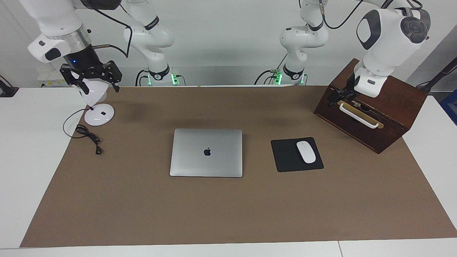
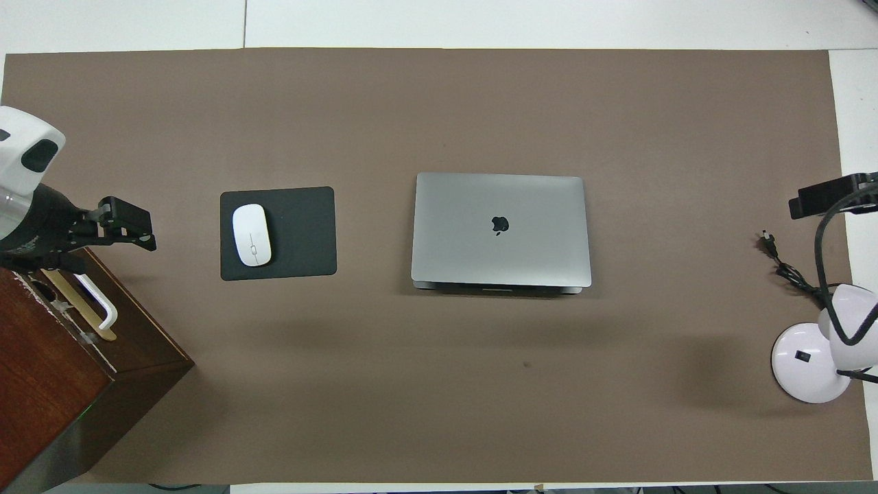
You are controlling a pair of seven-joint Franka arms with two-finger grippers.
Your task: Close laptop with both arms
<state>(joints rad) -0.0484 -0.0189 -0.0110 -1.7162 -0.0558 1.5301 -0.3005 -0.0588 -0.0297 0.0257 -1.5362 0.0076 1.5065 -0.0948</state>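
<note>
A closed silver laptop (image 1: 206,152) lies flat mid-bench, lid down, well apart from both tools. The left tool (image 1: 337,96) hangs open and empty over the wooden box (image 1: 371,117) at its own end of the bench, just above the box's white handle (image 1: 358,115). The right tool (image 1: 91,77) hangs open and empty over the white desk lamp (image 1: 97,107) at the other end. A white mouse (image 1: 306,151) rests on a black mouse pad (image 1: 285,157) between laptop and box.
</note>
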